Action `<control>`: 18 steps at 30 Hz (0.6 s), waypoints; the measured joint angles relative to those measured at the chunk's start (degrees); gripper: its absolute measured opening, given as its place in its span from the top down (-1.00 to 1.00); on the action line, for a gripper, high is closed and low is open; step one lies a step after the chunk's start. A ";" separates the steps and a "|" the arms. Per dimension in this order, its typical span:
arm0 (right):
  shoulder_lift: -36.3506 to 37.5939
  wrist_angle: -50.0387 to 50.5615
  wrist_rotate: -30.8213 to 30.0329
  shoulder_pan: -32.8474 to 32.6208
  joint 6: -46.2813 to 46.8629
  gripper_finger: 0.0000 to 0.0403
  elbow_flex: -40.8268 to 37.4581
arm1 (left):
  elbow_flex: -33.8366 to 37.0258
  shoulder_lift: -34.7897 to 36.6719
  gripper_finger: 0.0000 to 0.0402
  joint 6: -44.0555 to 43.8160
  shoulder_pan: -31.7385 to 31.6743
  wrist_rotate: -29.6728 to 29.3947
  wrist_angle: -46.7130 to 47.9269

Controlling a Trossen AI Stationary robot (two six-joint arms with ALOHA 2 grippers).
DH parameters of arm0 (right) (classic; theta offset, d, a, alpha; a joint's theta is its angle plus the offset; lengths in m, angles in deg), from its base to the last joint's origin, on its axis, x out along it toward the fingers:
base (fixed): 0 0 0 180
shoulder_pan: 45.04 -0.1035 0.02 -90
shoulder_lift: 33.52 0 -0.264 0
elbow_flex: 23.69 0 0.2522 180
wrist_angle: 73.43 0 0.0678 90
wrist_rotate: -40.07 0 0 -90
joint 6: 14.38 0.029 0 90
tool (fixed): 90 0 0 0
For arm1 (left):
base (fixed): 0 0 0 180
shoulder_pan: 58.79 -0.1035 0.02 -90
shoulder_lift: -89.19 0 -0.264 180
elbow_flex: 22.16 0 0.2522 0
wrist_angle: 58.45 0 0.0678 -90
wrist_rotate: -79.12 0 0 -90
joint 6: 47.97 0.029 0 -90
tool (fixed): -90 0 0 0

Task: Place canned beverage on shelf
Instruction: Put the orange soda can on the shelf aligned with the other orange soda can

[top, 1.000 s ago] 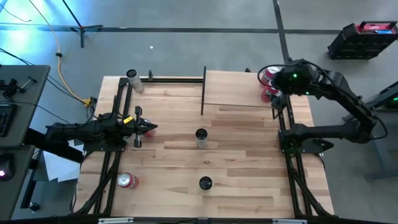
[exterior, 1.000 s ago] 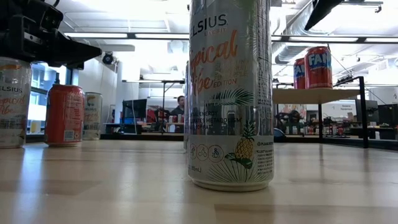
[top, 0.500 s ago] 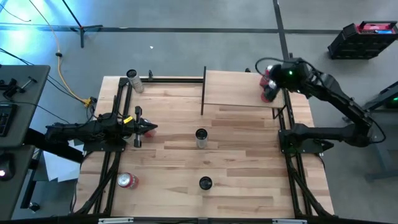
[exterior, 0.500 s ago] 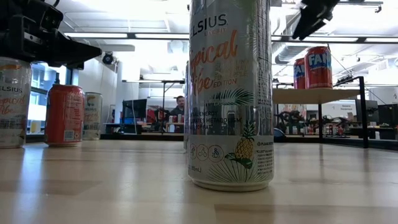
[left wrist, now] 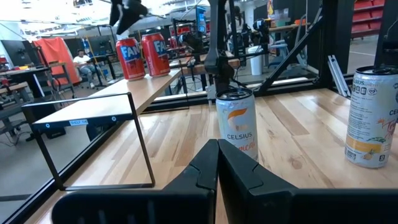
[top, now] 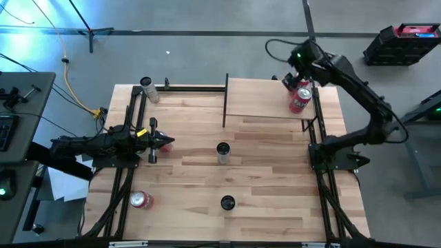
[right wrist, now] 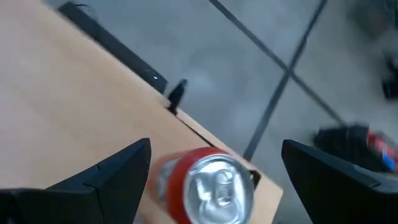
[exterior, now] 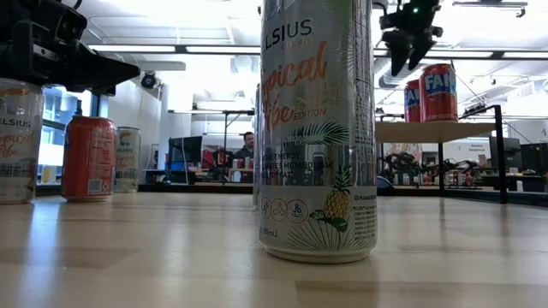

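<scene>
Right gripper above the cans on the shelf, holding nothing.

The right gripper [top: 292, 76] hangs with its fingers spread wide over two red cans [top: 299, 99] that stand upright, close together, near the shelf's [top: 258, 98] right edge. The left gripper [top: 167, 142], fingers pressed together, waits above the table's [top: 262, 172] left side.

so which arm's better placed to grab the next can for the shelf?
Probably the left. The left gripper sits shut well above the table, close to the Celsius can mid-table. The right gripper hangs open above the shelf, over the two red Fanta cans already there.
</scene>
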 joint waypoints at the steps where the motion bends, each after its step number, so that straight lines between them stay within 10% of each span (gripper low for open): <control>1: -1.26 1.82 -0.09 0.71 1.60 -0.72 1.51 | 0.00 -0.02 0.98 0.00 -0.01 0.02 0.02; 18: -7.26 10.72 6.56 7.30 16.11 -0.72 5.67 | 0.00 -0.02 0.98 -0.01 -0.01 0.02 0.01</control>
